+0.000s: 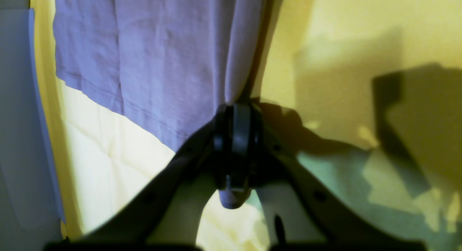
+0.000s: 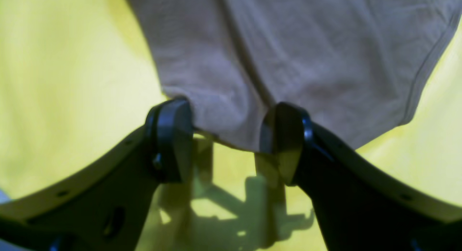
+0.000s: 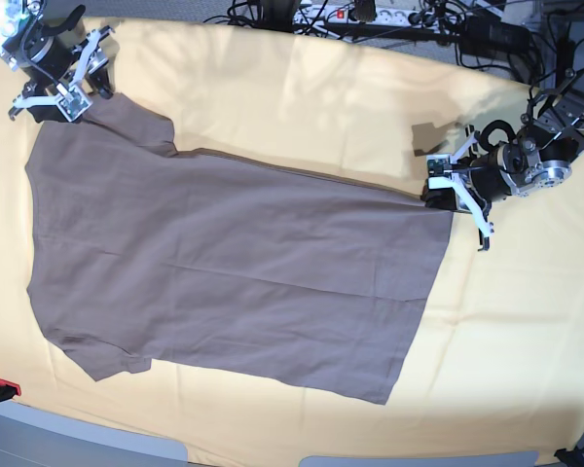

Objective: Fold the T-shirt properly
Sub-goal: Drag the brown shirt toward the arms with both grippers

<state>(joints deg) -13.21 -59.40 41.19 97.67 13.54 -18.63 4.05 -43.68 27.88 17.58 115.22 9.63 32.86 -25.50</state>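
Note:
The taupe T-shirt lies spread flat on the pale yellow cloth, sleeves toward the left and hem toward the right. My left gripper is at the hem's far corner. In the left wrist view it is shut, pinching a fold of the T-shirt. My right gripper is at the far sleeve at the top left. In the right wrist view it is open, with one finger on each side of the edge of the T-shirt.
Cables and a power strip run along the back edge. A small brown shadow lies on the cloth near the left arm. A red object sits at the front left by the grey table edge.

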